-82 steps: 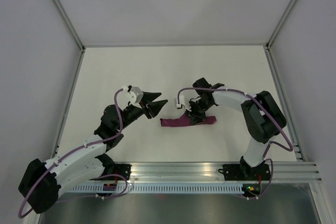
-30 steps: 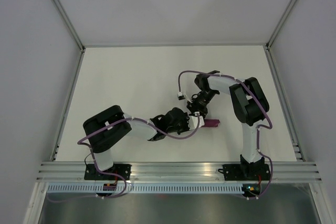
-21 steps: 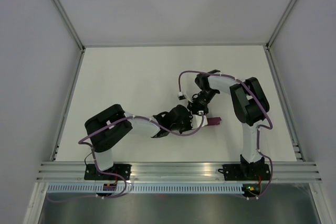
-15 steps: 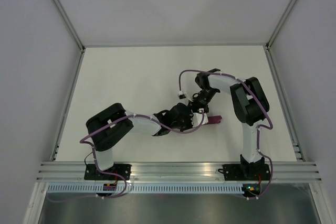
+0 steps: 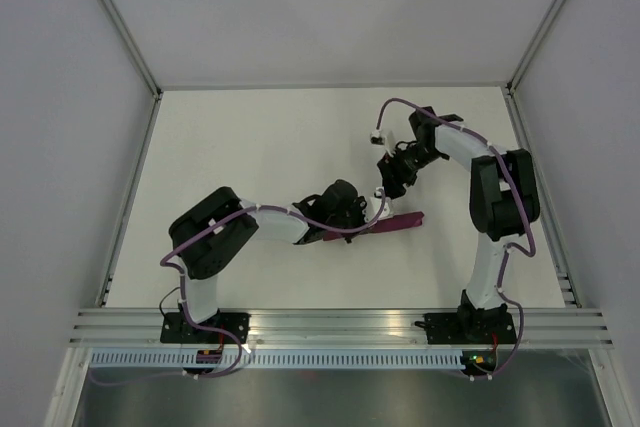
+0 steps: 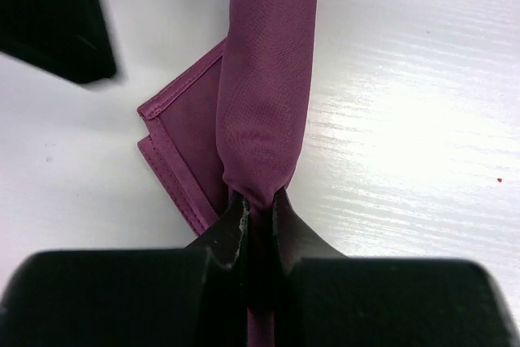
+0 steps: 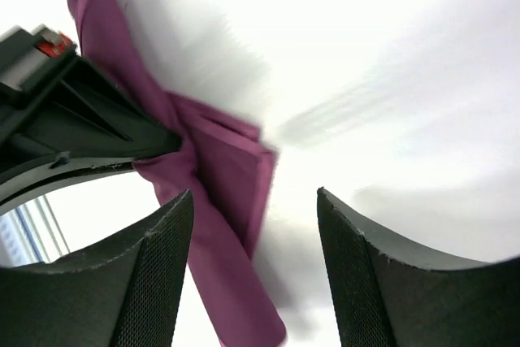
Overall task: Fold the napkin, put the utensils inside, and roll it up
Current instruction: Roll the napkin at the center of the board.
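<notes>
The plum-purple napkin (image 5: 398, 222) lies rolled into a narrow tube on the white table, with a loose flat corner (image 6: 188, 152) sticking out beside the roll. My left gripper (image 6: 256, 205) is shut on the middle of the roll (image 6: 268, 79); in the top view it (image 5: 352, 219) sits near the roll's middle. My right gripper (image 5: 392, 182) is open and empty, lifted above and behind the napkin; the roll (image 7: 215, 225) shows between and below its fingers (image 7: 154, 282). The utensils are not visible; the cloth hides whatever is inside.
The white table (image 5: 240, 147) is bounded by grey walls and an aluminium rail (image 5: 330, 327) at the near edge. The left arm (image 5: 215, 232) stretches across the table's middle towards the napkin.
My right gripper has let go and moved up and back to the right, away from the napkin. The left gripper has come down and closed on the roll's middle; the roll now lies slightly tilted.
</notes>
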`<state>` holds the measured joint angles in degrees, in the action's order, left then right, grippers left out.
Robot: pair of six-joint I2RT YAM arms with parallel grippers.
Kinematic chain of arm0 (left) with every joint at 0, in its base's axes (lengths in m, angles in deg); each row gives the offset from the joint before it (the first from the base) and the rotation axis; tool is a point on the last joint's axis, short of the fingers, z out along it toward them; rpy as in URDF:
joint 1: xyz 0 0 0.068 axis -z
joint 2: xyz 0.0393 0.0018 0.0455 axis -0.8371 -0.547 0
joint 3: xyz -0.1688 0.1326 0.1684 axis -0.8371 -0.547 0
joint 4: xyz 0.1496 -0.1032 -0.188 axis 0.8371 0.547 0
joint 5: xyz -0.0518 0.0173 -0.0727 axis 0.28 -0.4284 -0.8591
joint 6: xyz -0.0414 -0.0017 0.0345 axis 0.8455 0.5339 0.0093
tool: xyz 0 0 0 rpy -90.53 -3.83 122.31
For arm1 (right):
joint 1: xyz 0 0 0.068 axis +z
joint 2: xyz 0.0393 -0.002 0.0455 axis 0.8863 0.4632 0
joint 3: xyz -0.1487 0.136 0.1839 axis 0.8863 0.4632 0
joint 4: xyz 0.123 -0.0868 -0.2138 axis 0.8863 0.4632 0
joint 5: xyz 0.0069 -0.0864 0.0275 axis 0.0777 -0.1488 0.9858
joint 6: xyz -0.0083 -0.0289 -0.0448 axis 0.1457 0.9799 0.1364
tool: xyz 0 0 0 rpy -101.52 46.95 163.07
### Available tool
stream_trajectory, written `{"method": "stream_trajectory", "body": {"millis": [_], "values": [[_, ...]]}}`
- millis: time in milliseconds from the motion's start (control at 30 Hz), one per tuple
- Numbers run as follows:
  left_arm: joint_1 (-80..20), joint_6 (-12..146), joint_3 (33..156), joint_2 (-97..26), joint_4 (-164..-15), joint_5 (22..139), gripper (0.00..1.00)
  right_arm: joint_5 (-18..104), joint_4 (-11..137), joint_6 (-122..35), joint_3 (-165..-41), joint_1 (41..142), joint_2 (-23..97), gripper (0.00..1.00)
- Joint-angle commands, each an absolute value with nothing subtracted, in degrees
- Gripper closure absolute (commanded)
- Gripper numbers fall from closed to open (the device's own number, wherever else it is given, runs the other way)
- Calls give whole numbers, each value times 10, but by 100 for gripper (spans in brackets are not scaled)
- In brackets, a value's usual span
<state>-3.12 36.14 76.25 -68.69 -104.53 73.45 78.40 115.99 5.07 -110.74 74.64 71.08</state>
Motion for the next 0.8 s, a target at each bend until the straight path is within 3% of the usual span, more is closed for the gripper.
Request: {"method": "stream_trajectory", "body": {"millis": [0,167,267,433,633,767], "values": [[-42,407,762,-738,-898,688,98,842,1098,-1,-1122,706,640,32],[-62,417,808,-763,-828,628,98,964,1106,18,-1112,623,601,31],[-68,421,828,-779,-794,608,98,1009,1199,132,-1117,573,587,31],[-76,422,853,-800,-753,582,98,997,1252,278,-1022,548,513,31],[-86,419,883,-825,-701,561,98,877,1040,230,-829,574,374,29],[-94,416,903,-839,-665,534,98,794,905,179,-726,645,285,27]]}}
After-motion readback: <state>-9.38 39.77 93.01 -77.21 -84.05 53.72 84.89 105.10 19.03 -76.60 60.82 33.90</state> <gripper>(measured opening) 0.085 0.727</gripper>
